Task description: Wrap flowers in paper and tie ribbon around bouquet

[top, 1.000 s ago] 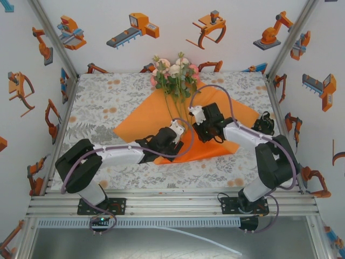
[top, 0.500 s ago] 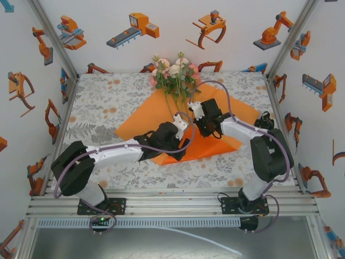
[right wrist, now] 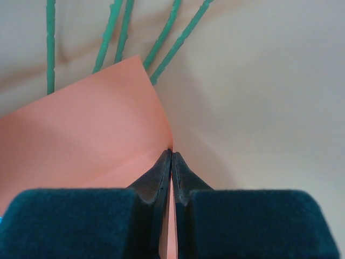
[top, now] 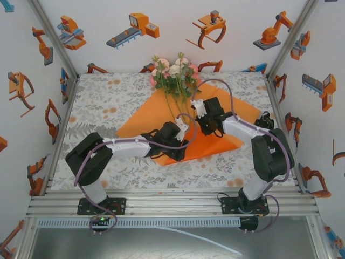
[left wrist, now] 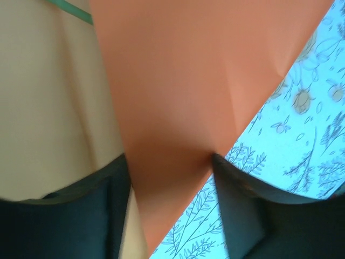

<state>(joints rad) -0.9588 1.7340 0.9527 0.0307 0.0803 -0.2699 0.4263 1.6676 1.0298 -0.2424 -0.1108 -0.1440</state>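
The flowers lie at the back centre, and their thin green stems run down onto the orange paper. My right gripper sits beside the stems' lower ends. In the right wrist view this gripper is shut on a raised edge of the paper. My left gripper is just left of it, at the stems' ends. Its jaws stand open with a lifted flap of paper between them. A small black heap that looks like the ribbon lies at the table's right edge.
The leaf-print tablecloth covers the table, bare to the left of the paper. Metal frame rails run along the near edge. White walls with robot cartoons stand close on three sides. Purple cables arch over the right wrist.
The left arm has reached further right to the stems' ends. The right gripper has shut on the paper edge. The paper's near right part now folds up off the cloth.
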